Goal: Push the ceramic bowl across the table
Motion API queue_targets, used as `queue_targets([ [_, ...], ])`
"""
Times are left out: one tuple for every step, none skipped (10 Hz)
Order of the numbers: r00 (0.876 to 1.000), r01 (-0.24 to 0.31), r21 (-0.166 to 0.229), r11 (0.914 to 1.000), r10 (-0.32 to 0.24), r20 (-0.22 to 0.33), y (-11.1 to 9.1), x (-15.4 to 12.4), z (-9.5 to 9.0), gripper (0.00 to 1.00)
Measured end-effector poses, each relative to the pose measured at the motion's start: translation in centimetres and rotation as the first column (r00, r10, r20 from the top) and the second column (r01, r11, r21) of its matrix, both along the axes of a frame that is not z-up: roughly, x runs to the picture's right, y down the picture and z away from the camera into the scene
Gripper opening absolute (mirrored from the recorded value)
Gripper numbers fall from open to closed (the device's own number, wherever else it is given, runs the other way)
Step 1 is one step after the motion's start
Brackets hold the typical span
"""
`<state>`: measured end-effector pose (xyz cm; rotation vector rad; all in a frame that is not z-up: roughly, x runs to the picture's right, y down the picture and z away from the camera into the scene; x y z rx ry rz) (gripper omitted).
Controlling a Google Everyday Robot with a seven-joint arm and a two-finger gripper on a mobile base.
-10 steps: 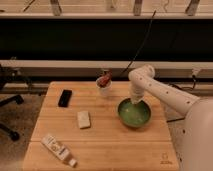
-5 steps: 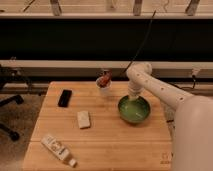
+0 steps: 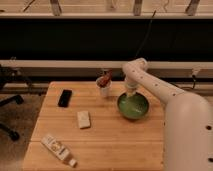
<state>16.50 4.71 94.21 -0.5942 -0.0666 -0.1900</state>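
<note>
Right-hand side: ceramic bowl point(image 3: 133, 106), glossy green, upright on the bench point(image 3: 110, 145), near its right edge.
End effector point(image 3: 131, 93): reaching down at the bowl's far rim; fingers shut; contact — cannot tell.
Behind-left of bowl: white cup point(image 3: 104, 87) with red-brown contents.
Centre: pale block point(image 3: 83, 119).
Far left: black phone point(image 3: 64, 97).
Front left: bottle point(image 3: 58, 149) lying flat.

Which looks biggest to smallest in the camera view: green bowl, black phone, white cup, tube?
1. Green bowl, the end effector at its far rim.
2. Tube, nearest the camera.
3. White cup and black phone, too close to rank.
</note>
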Motion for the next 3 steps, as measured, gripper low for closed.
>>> queue_targets([
  [1.000, -0.001, 0.010, 1.0000, 0.001, 0.002, -0.45, 0.07, 0.24, 0.01],
  [1.000, 0.003, 0.009, 1.0000, -0.003, 0.004, -0.62, 0.23, 0.40, 0.06],
  [1.000, 0.003, 0.004, 1.0000, -0.003, 0.009, -0.42, 0.36, 0.31, 0.14],
])
